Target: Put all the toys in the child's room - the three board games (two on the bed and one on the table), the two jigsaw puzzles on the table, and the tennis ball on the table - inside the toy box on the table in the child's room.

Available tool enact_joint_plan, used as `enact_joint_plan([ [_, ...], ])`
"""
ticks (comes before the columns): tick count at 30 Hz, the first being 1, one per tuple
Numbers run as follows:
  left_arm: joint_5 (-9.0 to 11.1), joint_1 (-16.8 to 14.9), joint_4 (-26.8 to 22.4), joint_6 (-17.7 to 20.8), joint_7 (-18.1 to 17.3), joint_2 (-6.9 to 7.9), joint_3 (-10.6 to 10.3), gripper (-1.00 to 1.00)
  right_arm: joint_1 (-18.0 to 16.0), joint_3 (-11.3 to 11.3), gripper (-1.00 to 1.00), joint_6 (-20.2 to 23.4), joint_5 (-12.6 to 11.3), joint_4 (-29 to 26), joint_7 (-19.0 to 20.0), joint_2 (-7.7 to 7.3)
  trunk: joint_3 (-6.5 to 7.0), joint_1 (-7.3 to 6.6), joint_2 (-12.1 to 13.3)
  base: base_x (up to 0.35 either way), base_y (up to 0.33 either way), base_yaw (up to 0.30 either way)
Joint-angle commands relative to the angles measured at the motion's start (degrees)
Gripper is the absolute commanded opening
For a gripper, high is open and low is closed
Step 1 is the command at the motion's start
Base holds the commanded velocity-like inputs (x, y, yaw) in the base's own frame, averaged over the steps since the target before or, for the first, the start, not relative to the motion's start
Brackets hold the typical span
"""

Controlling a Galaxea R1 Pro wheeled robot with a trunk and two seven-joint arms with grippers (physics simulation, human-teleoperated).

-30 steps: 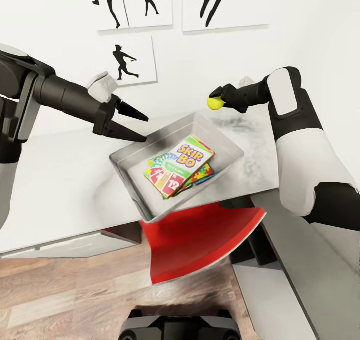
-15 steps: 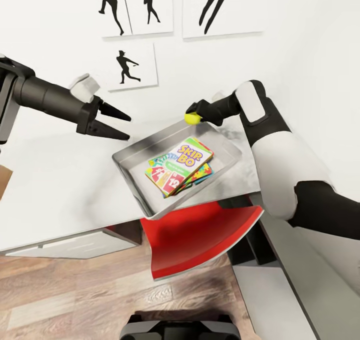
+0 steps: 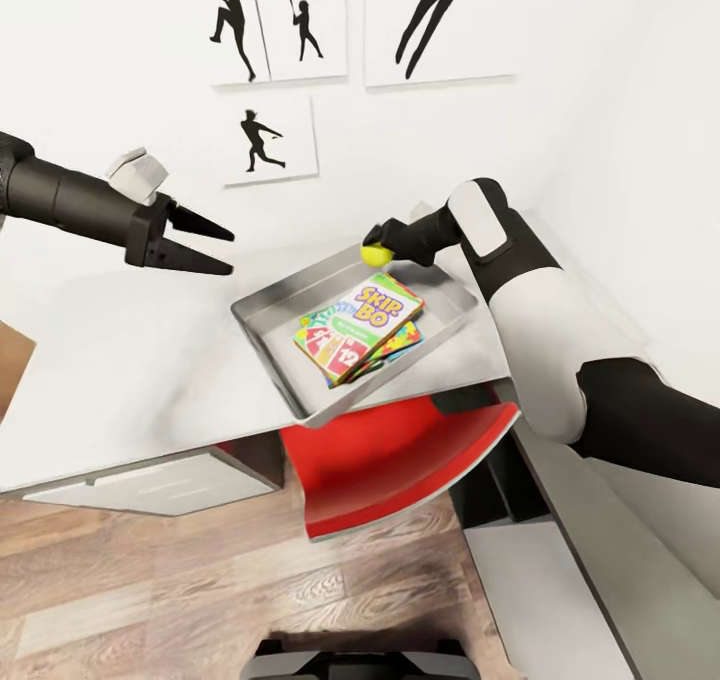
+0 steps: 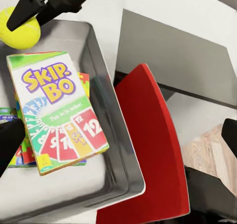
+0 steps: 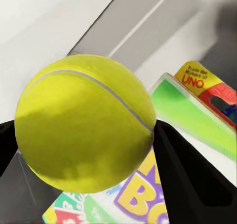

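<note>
Yellow tennis ball (image 3: 376,255) (in right claw (image 3: 380,250))

- The head view looks forward and down from above, from some distance, over the table (image 3: 120,380), the toy box (image 3: 262,312) and both arms, with the wall behind.
- The left wrist view looks down from near into the toy box (image 4: 106,135); it shares the Skip-Bo box (image 4: 54,110) and the tennis ball (image 4: 19,29) with the head view.
- The right wrist view is very close to the tennis ball (image 5: 86,123); behind it the Skip-Bo box (image 5: 138,199) appears, shared with both other views.
</note>
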Motion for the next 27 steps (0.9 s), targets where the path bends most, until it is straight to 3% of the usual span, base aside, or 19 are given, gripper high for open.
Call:
enact_joint_plan([
  [1, 0.22, 0.01, 0.27, 0.61, -0.05, 0.09, -0.14, 1.0, -0.05, 0.12, -1.0, 0.2, -0.7, -0.01, -0.72, 0.01, 0.01, 0.03, -0.09, -0.072, 0.0, 0.0],
  [7, 0.22, 0.14, 2.79, 0.61, -0.05, 0.3, -0.06, 1.0, -0.03, 1.65, -1.0, 0.04, -0.71, 0.02, -0.81, 0.01, 0.57, 0.03, -0.09, -0.027, 0.0, 0.06],
  [13, 0.39, 0.16, 7.61, 0.61, -0.05, 3.15, 0.33, 1.0, -0.03, 2.57, -1.0, -0.37, -0.71, 0.02, -0.83, 0.01, 1.14, 0.03, -0.09, -0.002, 0.0, 0.109],
  [18, 0.61, 0.28, 14.94, 0.38, -0.05, 5.81, 0.99, 1.0, -0.01, 2.66, -1.0, -0.85, -0.95, 0.02, -0.79, 0.01, 1.62, 0.03, -0.09, 0.0, 0.0, 0.115],
  [22, 0.64, 0.38, 21.29, -0.28, -0.05, 6.5, 1.15, 1.0, 0.01, 2.71, -1.0, -2.07, -1.06, 0.18, -0.77, 0.01, 1.99, 0.03, -0.09, 0.0, 0.0, 0.118],
  [24, 0.68, 0.46, 25.51, -1.14, -0.05, 6.86, 2.01, 1.0, 0.0, 2.74, -1.0, -2.39, -1.16, 0.87, -0.71, 0.01, 2.18, 0.03, -0.09, 0.0, 0.0, 0.118],
  [25, 0.77, 0.51, 28.21, -1.65, -0.05, 7.19, 3.49, 1.0, 0.01, 2.75, -1.0, -2.5, -1.22, 1.48, -0.7, 0.01, 2.28, 0.03, -0.09, 0.0, 0.0, 0.119],
  [27, 0.84, 0.57, 30.22, -2.0, -0.05, 7.4, 4.66, 1.0, 0.02, 2.75, -1.0, -2.55, -1.25, 2.18, -0.69, 0.01, 2.47, 0.03, -0.09, 0.0, 0.0, 0.119],
])
